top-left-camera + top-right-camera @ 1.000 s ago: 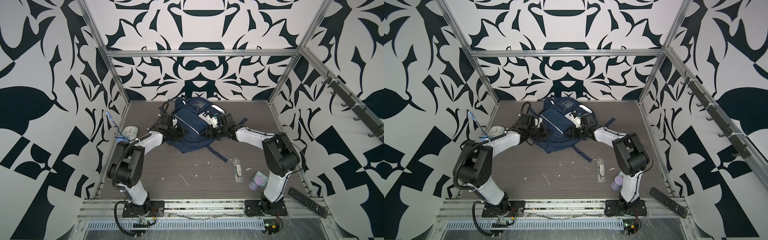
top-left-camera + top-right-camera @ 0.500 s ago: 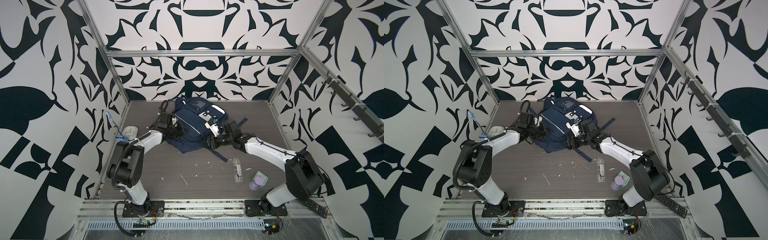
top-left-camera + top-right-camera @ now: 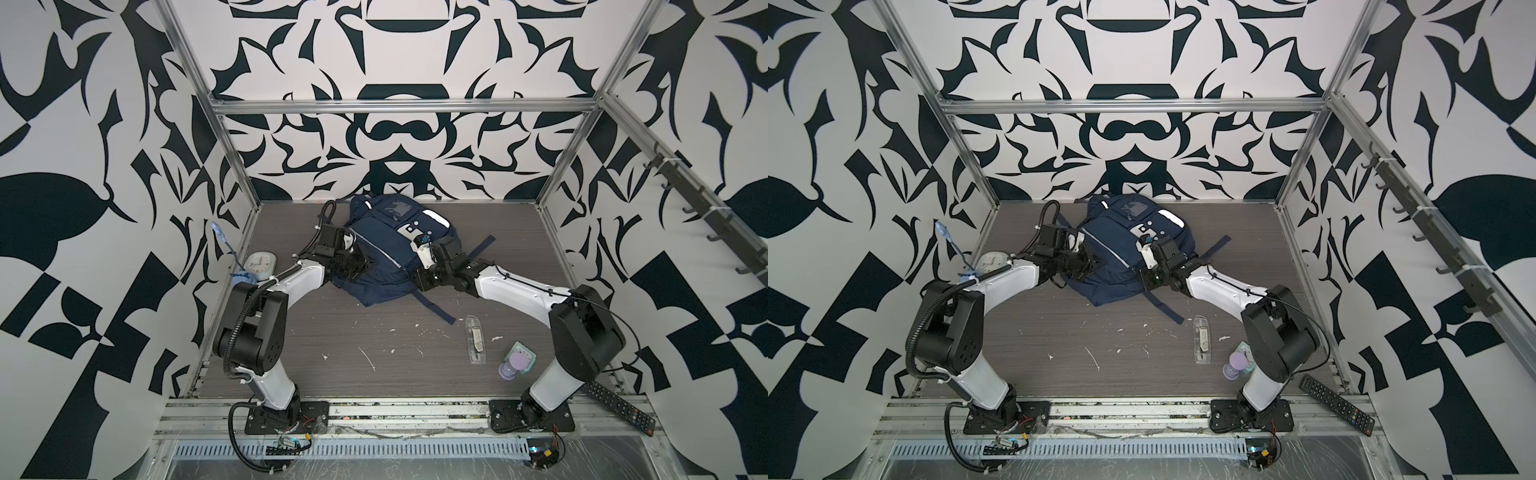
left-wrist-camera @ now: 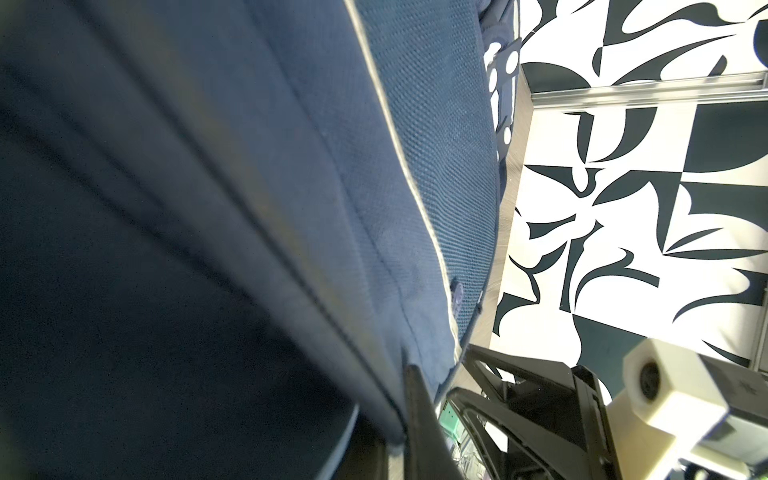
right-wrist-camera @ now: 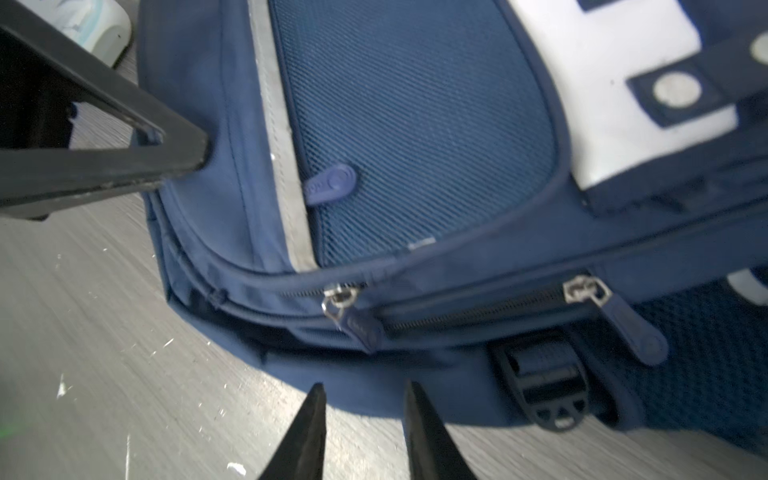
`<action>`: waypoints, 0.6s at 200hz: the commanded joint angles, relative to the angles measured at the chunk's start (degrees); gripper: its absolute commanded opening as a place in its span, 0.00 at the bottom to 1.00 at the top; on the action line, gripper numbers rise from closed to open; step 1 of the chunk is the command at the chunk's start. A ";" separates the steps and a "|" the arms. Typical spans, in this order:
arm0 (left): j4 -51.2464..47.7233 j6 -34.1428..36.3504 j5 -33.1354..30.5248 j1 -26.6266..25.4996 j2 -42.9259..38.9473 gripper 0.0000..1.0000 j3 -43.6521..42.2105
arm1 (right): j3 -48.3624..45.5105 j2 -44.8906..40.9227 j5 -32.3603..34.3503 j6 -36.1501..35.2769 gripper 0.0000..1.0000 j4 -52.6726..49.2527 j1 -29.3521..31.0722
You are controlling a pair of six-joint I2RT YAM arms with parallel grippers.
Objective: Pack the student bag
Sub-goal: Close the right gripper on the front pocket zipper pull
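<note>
The student bag (image 3: 384, 249) (image 3: 1119, 253), a navy backpack with white reflective strips, lies flat at the back middle of the table in both top views. My left gripper (image 3: 360, 266) (image 3: 1088, 264) is at its left side, shut on a fold of the bag's fabric (image 4: 291, 208); the pinch (image 4: 395, 411) shows in the left wrist view. My right gripper (image 3: 420, 280) (image 3: 1148, 280) (image 5: 363, 386) hovers at the bag's near right edge. Its jaws are open a little, with nothing between them. Two zip pulls (image 5: 340, 301) (image 5: 586, 291) lie just beyond its fingertips.
An alarm clock (image 3: 261, 266) sits by the left wall. A clear case (image 3: 475, 338), a purple bottle (image 3: 511, 368) and a teal box (image 3: 523, 356) lie at the front right. A black remote (image 3: 619, 409) rests on the frame rail. White scraps dot the table.
The right gripper has slid from the bag's right side toward its near right edge, and its jaws have narrowed. The left gripper has kept its hold and place.
</note>
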 commanded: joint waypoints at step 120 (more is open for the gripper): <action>2.58 0.58 1.88 0.24 0.33 0.05 0.54 | 9.31 8.43 5.87 -5.07 0.23 -1.47 2.07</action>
